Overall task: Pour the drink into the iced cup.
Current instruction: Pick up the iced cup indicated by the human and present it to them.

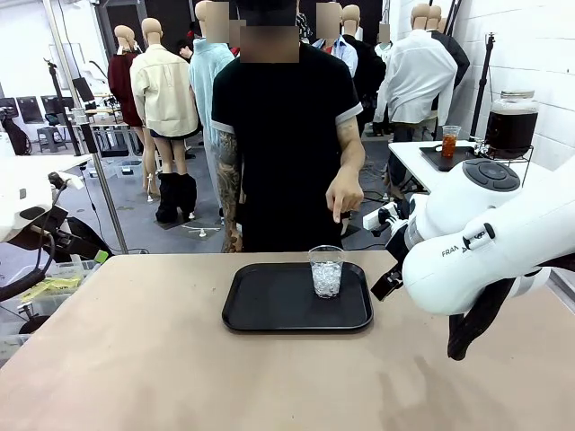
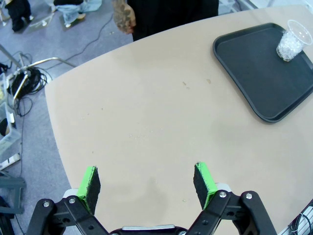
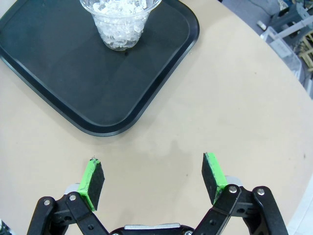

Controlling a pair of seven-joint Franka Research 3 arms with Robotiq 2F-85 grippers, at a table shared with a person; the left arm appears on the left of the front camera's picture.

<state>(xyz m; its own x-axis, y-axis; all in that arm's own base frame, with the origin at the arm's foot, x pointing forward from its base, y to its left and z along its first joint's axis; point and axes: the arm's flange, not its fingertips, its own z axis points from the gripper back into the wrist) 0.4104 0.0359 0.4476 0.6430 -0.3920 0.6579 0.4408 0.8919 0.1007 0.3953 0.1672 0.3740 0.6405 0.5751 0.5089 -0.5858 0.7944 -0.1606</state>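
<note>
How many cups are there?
2. The iced cup stands on the black tray; a cup of orange drink stands on the far white table, beside the dark jar. More may be hidden.

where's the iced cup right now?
Front view: the iced cup stands upright on the black tray, right of its centre, mid-table, below the person's pointing hand. The right wrist view has it at the top edge.

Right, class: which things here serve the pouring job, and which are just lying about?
For the job: iced cup; black tray under it; dispenser jar of dark drink, far right; open right gripper.
Lying about: filled orange cup near the jar; floor cables.
</note>
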